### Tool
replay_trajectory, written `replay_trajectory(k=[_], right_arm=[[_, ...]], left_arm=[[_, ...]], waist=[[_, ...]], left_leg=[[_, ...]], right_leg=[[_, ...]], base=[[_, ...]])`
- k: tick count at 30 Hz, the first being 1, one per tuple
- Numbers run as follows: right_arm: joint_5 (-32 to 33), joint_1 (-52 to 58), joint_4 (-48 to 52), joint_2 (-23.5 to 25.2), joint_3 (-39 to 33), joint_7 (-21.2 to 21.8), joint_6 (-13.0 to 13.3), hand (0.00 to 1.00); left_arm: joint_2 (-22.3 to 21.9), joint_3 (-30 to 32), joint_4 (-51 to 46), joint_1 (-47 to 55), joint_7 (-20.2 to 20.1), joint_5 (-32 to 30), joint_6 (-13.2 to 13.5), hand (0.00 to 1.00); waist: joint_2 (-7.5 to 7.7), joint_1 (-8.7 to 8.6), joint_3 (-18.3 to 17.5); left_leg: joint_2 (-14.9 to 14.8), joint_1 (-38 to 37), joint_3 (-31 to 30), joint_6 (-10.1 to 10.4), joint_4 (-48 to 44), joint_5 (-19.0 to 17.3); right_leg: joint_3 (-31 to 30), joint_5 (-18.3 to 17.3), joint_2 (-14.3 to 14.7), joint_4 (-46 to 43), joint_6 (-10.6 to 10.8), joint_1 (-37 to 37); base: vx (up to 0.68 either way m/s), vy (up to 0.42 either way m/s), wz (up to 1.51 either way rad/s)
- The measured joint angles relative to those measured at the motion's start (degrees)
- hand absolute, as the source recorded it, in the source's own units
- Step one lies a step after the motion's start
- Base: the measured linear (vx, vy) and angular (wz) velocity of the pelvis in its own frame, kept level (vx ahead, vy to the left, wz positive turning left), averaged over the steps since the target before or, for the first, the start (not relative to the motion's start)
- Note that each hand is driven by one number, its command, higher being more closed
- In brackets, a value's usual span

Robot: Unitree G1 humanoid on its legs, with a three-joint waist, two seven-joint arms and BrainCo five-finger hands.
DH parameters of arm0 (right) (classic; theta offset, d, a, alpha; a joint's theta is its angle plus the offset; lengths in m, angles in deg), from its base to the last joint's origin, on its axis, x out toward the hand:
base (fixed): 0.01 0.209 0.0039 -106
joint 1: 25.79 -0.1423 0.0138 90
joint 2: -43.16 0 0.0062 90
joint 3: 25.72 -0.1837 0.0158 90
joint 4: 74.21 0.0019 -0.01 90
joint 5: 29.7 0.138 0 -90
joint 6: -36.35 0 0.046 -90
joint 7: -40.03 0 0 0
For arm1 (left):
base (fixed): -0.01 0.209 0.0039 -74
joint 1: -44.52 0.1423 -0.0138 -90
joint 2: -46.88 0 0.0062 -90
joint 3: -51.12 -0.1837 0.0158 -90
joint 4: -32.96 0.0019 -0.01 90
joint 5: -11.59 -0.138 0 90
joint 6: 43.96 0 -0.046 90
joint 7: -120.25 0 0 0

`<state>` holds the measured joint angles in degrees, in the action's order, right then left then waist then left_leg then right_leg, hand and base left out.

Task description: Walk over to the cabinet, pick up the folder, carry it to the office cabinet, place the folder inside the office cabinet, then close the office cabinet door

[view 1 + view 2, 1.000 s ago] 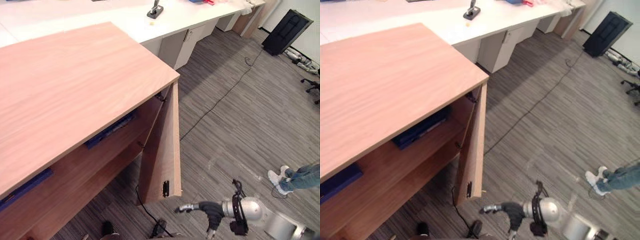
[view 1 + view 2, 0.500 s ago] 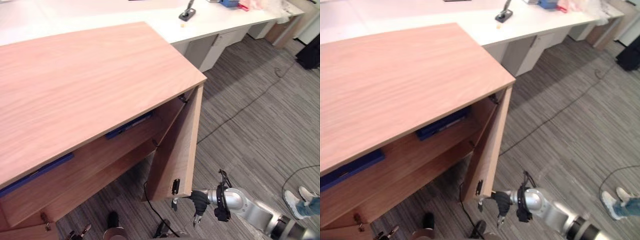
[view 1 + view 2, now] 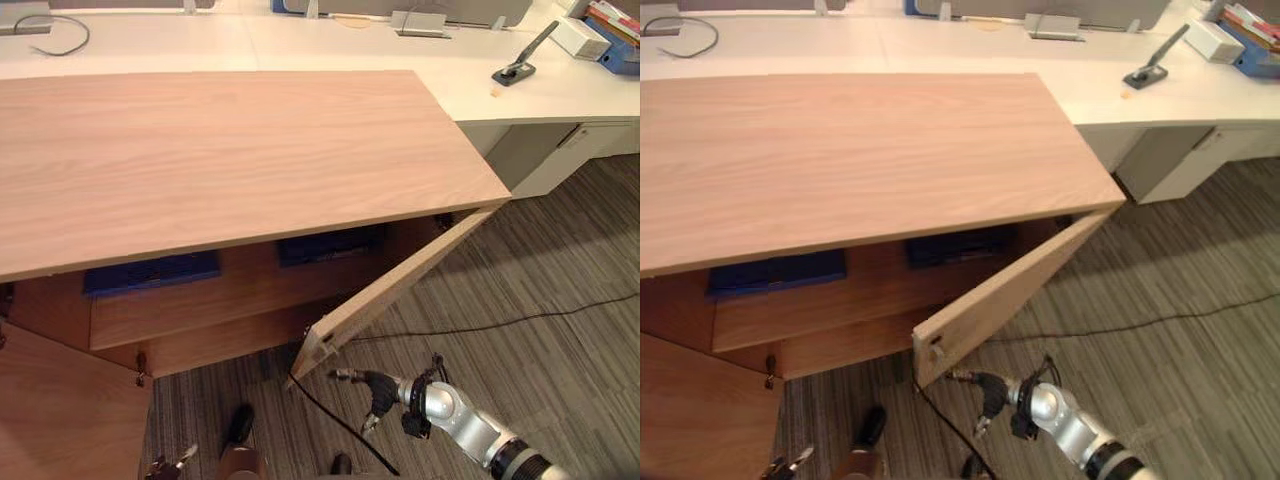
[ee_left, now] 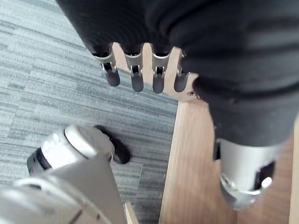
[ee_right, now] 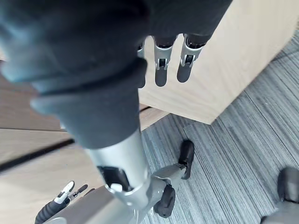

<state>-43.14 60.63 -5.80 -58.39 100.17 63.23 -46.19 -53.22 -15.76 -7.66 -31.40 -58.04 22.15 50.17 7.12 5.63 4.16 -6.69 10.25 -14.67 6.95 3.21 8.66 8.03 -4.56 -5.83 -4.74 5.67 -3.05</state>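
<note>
The wooden office cabinet [image 3: 240,150] stands before me with both doors open. Two blue folders [image 3: 150,272] [image 3: 328,244] lie flat on its upper shelf. The right door [image 3: 400,290] hangs about half open. My right hand [image 3: 378,388] is low by that door's free lower corner, its straight fingers [image 5: 160,70] pointing at the door's face and holding nothing. I cannot tell whether they touch it. My left hand [image 4: 137,77] is open beside the edge of the left door [image 3: 60,400].
A long white desk [image 3: 300,40] runs behind the cabinet with a black stapler [image 3: 520,68] on it. A white drawer unit [image 3: 560,150] stands under its right end. A thin cable [image 3: 520,320] crosses the striped carpet to the right.
The camera has swung round to face the cabinet front. My right hand has moved down to the right door's free edge, and the door now stands at a narrower angle.
</note>
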Motion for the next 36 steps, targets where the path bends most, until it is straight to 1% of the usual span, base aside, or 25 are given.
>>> replay_trajectory(k=[3, 5, 7, 9, 11, 13, 14, 15, 16, 17, 18, 19, 20, 21, 22, 23, 24, 25, 26, 28, 29, 30, 32, 35, 36], right_arm=[[-1.71, 0.57, -7.89, 4.69, -0.90, -1.82, -0.92, 0.00], [-3.07, 0.38, -13.24, 8.19, -0.97, -3.65, -1.28, 0.00], [-3.93, -0.35, -20.66, 13.42, -2.00, -6.74, -1.59, 0.00], [-5.04, -0.98, -24.01, 15.84, -3.64, -8.31, -1.88, 0.00], [-6.21, -1.58, -27.56, 17.81, -5.78, -10.24, -2.31, 0.00], [-6.07, -2.45, -32.26, 19.40, -10.33, -12.31, -3.03, 0.00], [-5.96, -2.75, -33.63, 19.62, -12.16, -12.82, -3.25, 0.00], [-5.49, -3.16, -36.72, 20.16, -17.00, -14.38, -3.70, 0.00], [-5.20, -3.44, -38.07, 20.39, -19.58, -15.44, -4.03, 0.00], [-4.23, -3.57, -39.97, 21.01, -24.83, -17.22, -4.74, 0.00], [-2.84, -3.53, -41.07, 21.20, -28.78, -18.58, -5.36, 0.00], [-1.97, -3.43, -42.04, 21.13, -30.49, -19.33, -5.69, 0.00], [-0.40, -2.89, -43.81, 21.01, -33.58, -20.56, -6.25, 0.00], [1.28, -1.60, -44.40, 20.95, -35.74, -21.58, -6.71, 0.00], [1.58, -1.11, -44.47, 21.35, -37.04, -21.82, -7.03, 0.00], [2.22, -0.98, -44.86, 22.20, -38.94, -22.16, -7.55, 0.00], [3.39, -1.12, -45.59, 22.86, -41.21, -22.35, -7.58, 0.00], [3.44, -1.13, -45.68, 23.09, -41.96, -22.45, -7.61, 0.00], [3.60, -1.12, -45.69, 23.69, -43.55, -22.62, -7.62, 0.00], [4.73, -1.05, -45.52, 24.78, -44.12, -22.74, -7.58, 0.00], [5.01, -1.01, -45.50, 24.92, -44.51, -22.74, -7.58, 0.00], [5.84, -0.74, -45.51, 25.63, -46.82, -22.93, -7.67, 0.00], [6.54, -0.05, -45.52, 26.53, -48.59, -23.37, -7.93, 0.00], [8.00, 1.01, -45.26, 26.70, -50.84, -23.54, -8.07, 0.00], [7.97, 1.63, -45.27, 26.81, -52.52, -23.71, -8.11, 0.00]], left_arm=[[-0.77, -0.56, -1.12, 0.10, -0.06, 1.48, 0.15, 0.00], [-0.78, -1.16, -1.81, 0.44, -0.01, 2.34, 0.25, 0.00], [-0.88, -2.38, -3.18, 0.93, 0.12, 3.24, 0.31, 0.00], [-1.06, -2.94, -3.64, 0.92, 0.13, 3.34, 0.33, 0.00], [-1.34, -3.30, -3.98, 0.94, 0.12, 3.79, 0.34, 0.00], [-1.79, -4.05, -4.20, 0.92, 0.13, 4.75, 0.33, 0.00], [-2.14, -4.09, -4.20, 0.91, 0.13, 4.83, 0.27, 0.00], [-2.82, -4.43, -4.22, 0.90, 0.14, 4.99, 0.16, 0.00], [-3.13, -4.66, -4.24, 0.86, 0.15, 4.99, 0.09, 0.00], [-3.41, -4.86, -4.23, 0.69, 0.15, 4.99, -0.27, 0.00], [-3.70, -4.85, -4.20, 0.29, 0.15, 5.01, -0.44, 0.00], [-3.87, -4.84, -4.14, -0.09, 0.13, 4.98, -0.61, 0.00], [-4.11, -4.87, -3.83, -0.25, 0.09, 4.97, -0.88, 0.00], [-4.45, -5.00, -3.61, 0.35, -0.05, 4.93, -1.00, 0.00], [-4.47, -5.18, -3.42, 0.28, -0.13, 4.91, -1.00, 0.00], [-4.35, -5.37, -3.34, -0.04, -0.29, 4.90, -0.87, 0.00], [-4.03, -5.52, -2.95, -0.12, -0.56, 4.94, -0.94, 0.00], [-3.91, -5.67, -2.76, -0.13, -0.64, 4.91, -0.95, 0.00], [-3.82, -6.13, -2.21, 0.12, -0.74, 4.60, -1.07, 0.00], [-3.91, -6.38, -1.08, 1.67, -0.94, 4.33, -1.45, 0.00], [-3.92, -6.38, -0.89, 1.75, -0.94, 4.28, -1.47, 0.00], [-3.92, -6.41, -0.30, 1.68, -0.94, 3.82, -1.58, 0.00], [-3.86, -6.57, -0.32, 1.61, -0.95, 3.02, -1.59, 0.00], [-2.29, -9.17, -0.33, 0.45, -0.98, 2.76, -1.51, 0.00], [-1.08, -10.50, -0.33, 0.07, -1.22, 2.40, -1.45, 0.00]], waist=[[-0.56, 0.14, -0.27], [-0.66, 0.77, -0.29], [-1.00, 1.79, -0.52], [-1.08, 1.91, -0.47], [-1.58, 2.37, -0.14], [-2.30, 3.51, 0.61], [-2.53, 3.55, 0.81], [-3.25, 3.46, 1.41], [-3.12, 3.52, 1.73], [-3.31, 3.46, 2.70], [-3.33, 2.94, 3.64], [-3.25, 2.64, 4.12], [-4.27, 2.54, 4.73], [-5.88, 2.60, 4.39], [-5.84, 2.30, 4.40], [-5.18, 2.02, 4.73], [-5.15, 1.78, 4.83], [-5.31, 1.73, 4.93], [-5.48, 1.84, 5.00], [-6.37, 1.64, 4.95], [-6.48, 1.56, 4.87], [-6.83, 0.76, 4.85], [-6.56, 0.34, 4.83], [-6.17, -0.36, 4.97], [-5.05, -0.61, 5.18]], left_leg=[[-0.90, -0.21, -2.23, 0.65, 1.70, 1.42], [-0.77, -0.09, -3.66, 0.83, 1.70, 1.60], [-0.38, 0.82, -5.59, 1.12, 1.67, 2.12], [0.02, 1.32, -7.19, 1.19, 1.55, 2.57], [0.63, 1.39, -8.87, 1.18, 1.34, 2.85], [1.43, 1.88, -10.98, 1.20, 0.14, 2.87], [1.74, 2.09, -11.57, 1.19, -0.31, 2.87], [2.57, 2.87, -11.35, 0.85, -1.43, 3.10], [2.94, 3.12, -9.95, 0.11, -1.96, 3.15], [3.18, 4.91, -1.22, -8.02, -4.68, 0.82], [1.40, 8.07, 9.50, -12.04, -10.13, -2.62], [0.35, 10.00, 14.01, -11.40, -14.96, -3.74], [-1.04, 12.88, 21.12, -10.00, -26.75, -7.19], [-1.41, 13.43, 25.31, -10.33, -29.18, -9.74], [-0.81, 13.47, 25.17, -10.61, -28.29, -9.96], [1.16, 13.48, 24.08, -10.33, -25.35, -8.53], [3.03, 13.13, 23.00, -10.36, -22.21, -6.57], [3.82, 12.54, 22.55, -10.49, -20.68, -5.74], [5.24, 10.86, 21.98, -10.43, -16.83, -3.61], [7.75, 3.73, 21.34, -10.13, -2.27, 2.68], [7.83, 3.18, 21.24, -10.13, -0.81, 3.33], [8.06, 1.96, 20.67, -10.12, 2.17, 4.97], [8.47, 1.93, 19.61, -9.87, 2.20, 5.83], [10.35, 1.57, 16.65, -10.08, 2.17, 5.73], [12.13, 0.89, 15.79, -12.08, 1.69, 3.94]], right_leg=[[2.29, -1.38, 1.01, -1.37, -0.38, 0.02], [3.37, -2.22, 1.04, -1.81, -0.25, 0.19], [5.09, -2.43, 0.98, -1.76, -0.12, 0.52], [6.37, -2.40, 1.01, -1.70, -0.17, 1.35], [7.90, -2.61, 0.87, -1.73, -0.88, 2.34], [9.75, -3.29, 0.85, -2.09, -1.22, 3.20], [10.36, -3.63, 0.83, -2.39, -1.36, 3.72], [11.27, -4.60, 0.58, -3.12, -1.38, 4.06], [11.72, -4.95, 0.28, -3.58, -1.57, 4.20], [13.39, -5.06, -0.68, -4.01, -1.61, 4.30], [15.54, -5.00, -1.39, -3.89, -1.63, 4.93], [17.06, -4.93, -2.24, -4.10, -1.51, 5.21], [18.60, -5.00, -2.53, -4.93, -0.93, 6.18], [19.59, -5.71, -1.90, -5.87, 0.00, 6.89], [20.05, -6.31, -2.11, -5.93, -0.15, 6.87], [20.08, -6.79, -2.48, -5.17, -0.82, 6.59], [19.93, -6.84, -2.48, -4.16, -0.89, 6.55], [19.95, -6.84, -2.66, -4.00, -0.89, 6.73], [20.04, -6.86, -3.18, -3.88, -0.92, 7.09], [20.70, -6.89, -3.92, -3.55, -0.92, 7.93], [20.88, -6.92, -3.90, -3.55, -0.88, 7.99], [22.03, -7.07, -3.81, -3.59, -0.63, 8.44], [23.37, -7.09, -3.87, -3.50, -0.56, 9.18], [27.16, -7.04, -4.63, -2.10, -0.56, 11.88], [29.69, -7.05, -5.81, -1.76, -0.50, 13.71]], base=[[-0.09, -0.106, 0.39], [-0.07, -0.041, 0.38], [-0.04, -0.024, 0.39], [0.00, -0.018, 0.45], [0.00, -0.021, 0.49], [-0.02, -0.027, 0.47], [-0.02, -0.027, 0.61], [-0.03, -0.008, 0.52], [-0.05, 0.046, 0.68], [-0.07, 0.082, 0.81], [-0.06, 0.073, 0.89], [-0.02, 0.111, 0.86], [0.14, 0.165, 0.74], [0.14, 0.165, 0.77], [0.17, 0.142, 0.90], [0.05, 0.068, 0.95], [0.05, 0.070, 0.88], [-0.01, 0.006, 0.71], [-0.01, -0.001, 0.51], [-0.02, 0.001, 0.37], [-0.02, -0.003, 0.31], [-0.02, -0.014, 0.34], [0.00, -0.029, 0.36], [0.06, -0.015, 0.58], [0.13, 0.032, 0.76]])
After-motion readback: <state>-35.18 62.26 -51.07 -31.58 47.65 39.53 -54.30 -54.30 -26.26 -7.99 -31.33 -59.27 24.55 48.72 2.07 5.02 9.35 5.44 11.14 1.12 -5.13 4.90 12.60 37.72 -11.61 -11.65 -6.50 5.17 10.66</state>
